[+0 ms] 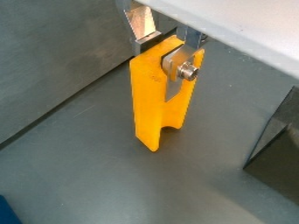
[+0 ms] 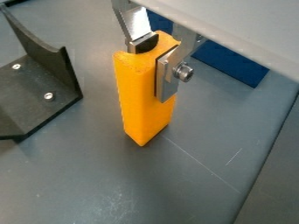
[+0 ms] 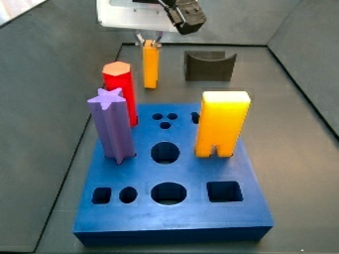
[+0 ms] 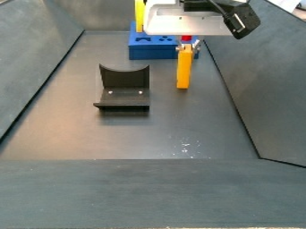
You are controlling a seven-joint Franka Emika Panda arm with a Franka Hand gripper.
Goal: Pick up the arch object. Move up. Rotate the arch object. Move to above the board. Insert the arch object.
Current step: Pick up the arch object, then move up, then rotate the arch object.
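The gripper [image 2: 156, 54] has its silver fingers clamped on the top of the slim yellow-orange plastic arch object [image 2: 142, 96], which stands upright on the grey floor beyond the thick blue board [image 3: 172, 193]. Gripping high leaves the notched foot free, probably for insertion

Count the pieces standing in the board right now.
3: the red post and the purple star post along one edge, the wide yellow block opposite. The arch object stands off the board, between the gripper fingers.

The hand [image 2: 160, 55] grips the upright arch object [image 2: 142, 96] at its top, beside the fixture [image 2: 35, 83]
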